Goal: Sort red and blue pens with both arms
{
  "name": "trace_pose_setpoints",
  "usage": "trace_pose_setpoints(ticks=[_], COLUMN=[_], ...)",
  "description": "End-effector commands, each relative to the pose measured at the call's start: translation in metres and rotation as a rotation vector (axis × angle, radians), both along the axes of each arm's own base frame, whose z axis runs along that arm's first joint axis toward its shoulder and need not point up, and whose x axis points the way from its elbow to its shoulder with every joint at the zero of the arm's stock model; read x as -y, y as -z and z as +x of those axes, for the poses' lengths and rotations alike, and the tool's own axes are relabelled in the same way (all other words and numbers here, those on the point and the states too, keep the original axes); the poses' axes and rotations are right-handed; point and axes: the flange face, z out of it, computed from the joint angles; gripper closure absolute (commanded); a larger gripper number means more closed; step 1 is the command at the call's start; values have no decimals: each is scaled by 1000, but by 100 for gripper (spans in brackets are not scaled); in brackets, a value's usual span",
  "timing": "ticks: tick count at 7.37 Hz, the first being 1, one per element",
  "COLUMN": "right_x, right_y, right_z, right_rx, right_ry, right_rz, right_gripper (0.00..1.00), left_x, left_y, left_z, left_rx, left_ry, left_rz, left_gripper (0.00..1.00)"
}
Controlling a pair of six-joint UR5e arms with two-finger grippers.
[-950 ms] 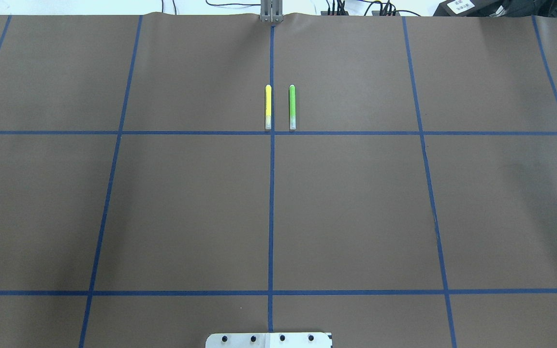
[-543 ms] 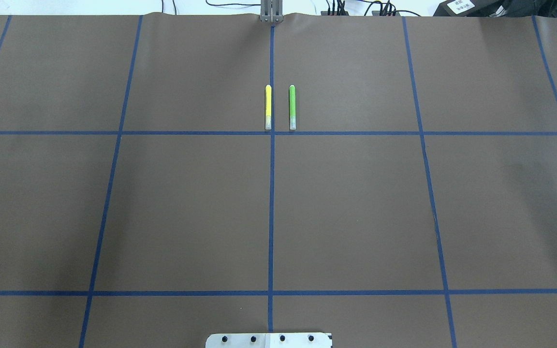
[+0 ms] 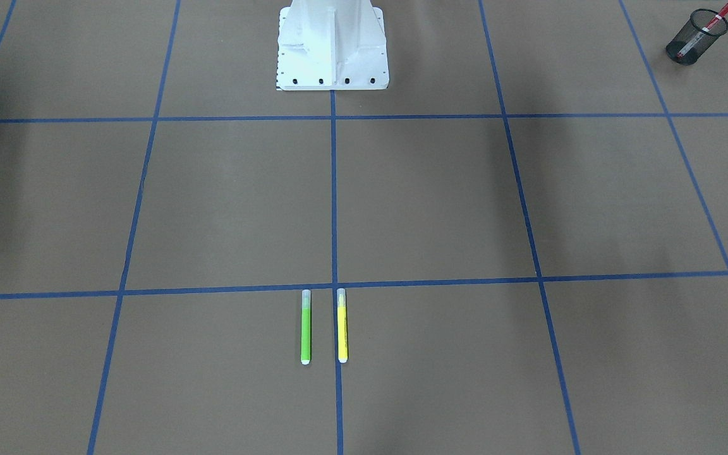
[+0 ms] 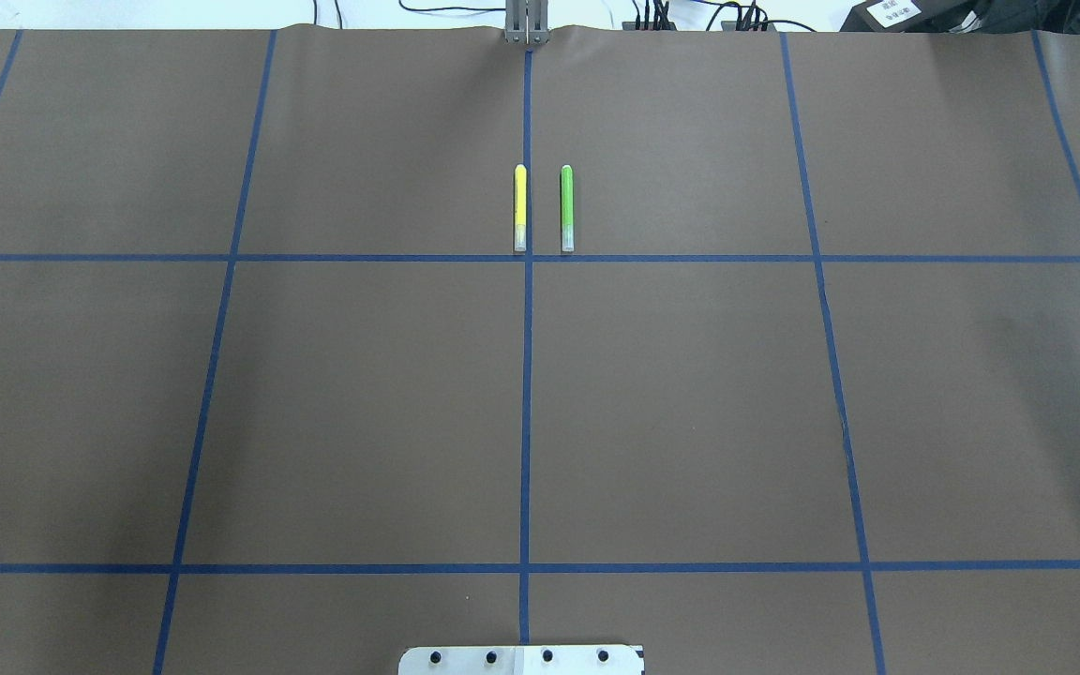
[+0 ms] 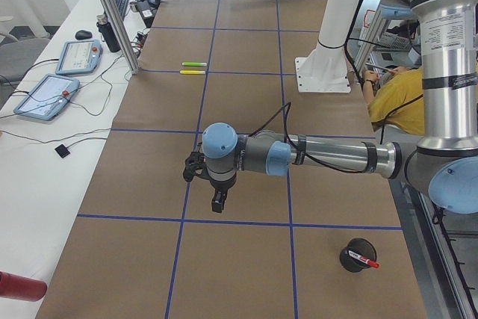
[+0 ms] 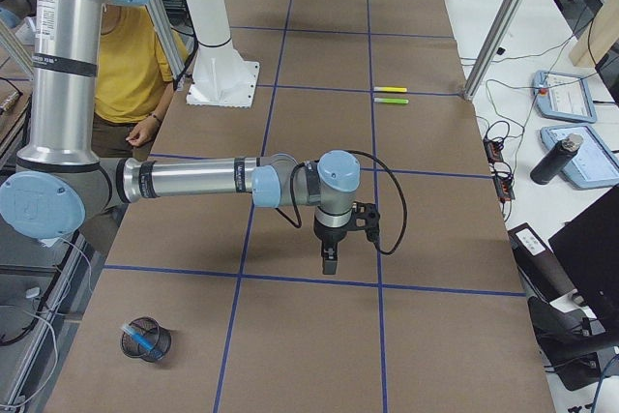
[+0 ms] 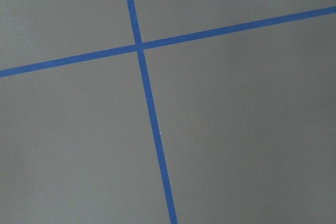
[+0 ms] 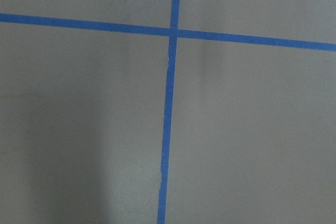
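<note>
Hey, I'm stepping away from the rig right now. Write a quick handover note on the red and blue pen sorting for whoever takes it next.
Left gripper: hangs over bare table towards the robot's left end. It shows only from the side, so open or shut cannot be told.
Right gripper: the same, towards the right end. No pen shows in either.
Red pen: in the left-end mesh cup.
Blue pen: in the right-end mesh cup.
Done: both pens look sorted.
Left: apparently nothing. The yellow marker and green marker lie side by side mid-table and are not part of the job.
</note>
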Motion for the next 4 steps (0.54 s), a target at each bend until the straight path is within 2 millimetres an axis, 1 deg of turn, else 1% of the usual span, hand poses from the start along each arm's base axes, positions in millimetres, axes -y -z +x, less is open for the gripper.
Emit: trace_pose_setpoints(ticks=[1,4], right_x=[0,2], right_y=[-1,-1], right_z=[0,-4], right_rx=[7,57], right_ry=[-1,3], right_rz=[12,5], right_gripper=[0,0], left_x=[0,1], left_y=[1,2], left_z=[0,0], left_rx=[0,0], left_ry=[0,0], left_rz=[3,5], left_gripper=[0,0])
